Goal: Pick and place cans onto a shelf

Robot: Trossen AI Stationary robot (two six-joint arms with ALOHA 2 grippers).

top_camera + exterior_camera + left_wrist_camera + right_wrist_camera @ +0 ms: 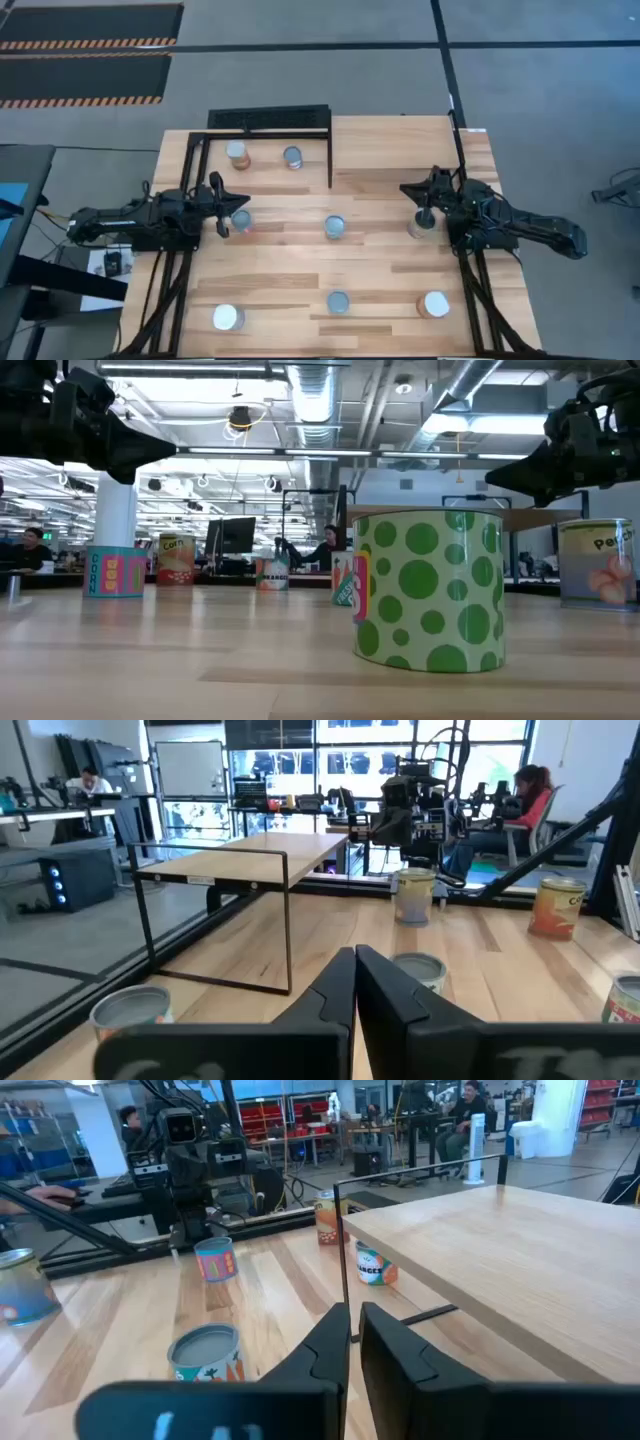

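Several small cans stand upright on the wooden table: two by the shelf (237, 153) (292, 157), three across the middle (240, 220) (335, 227) (422, 228) and three near the front edge (228, 317) (338, 302) (433, 305). My left gripper (224, 216) is shut and empty (355, 955), raised beside the middle-left can. My right gripper (424, 208) is slightly open and empty (350, 1315), raised over the middle-right can. In the low view both arms hang well above the can tops. The green-dotted can (430, 590) stands nearest that camera.
A black-framed shelf (268, 132) with a wooden top (520, 1250) stands at the table's back right. Its thin legs (288, 920) reach down to the table. People sit at desks in the room beyond (530, 795). Bare wood lies between the rows of cans.
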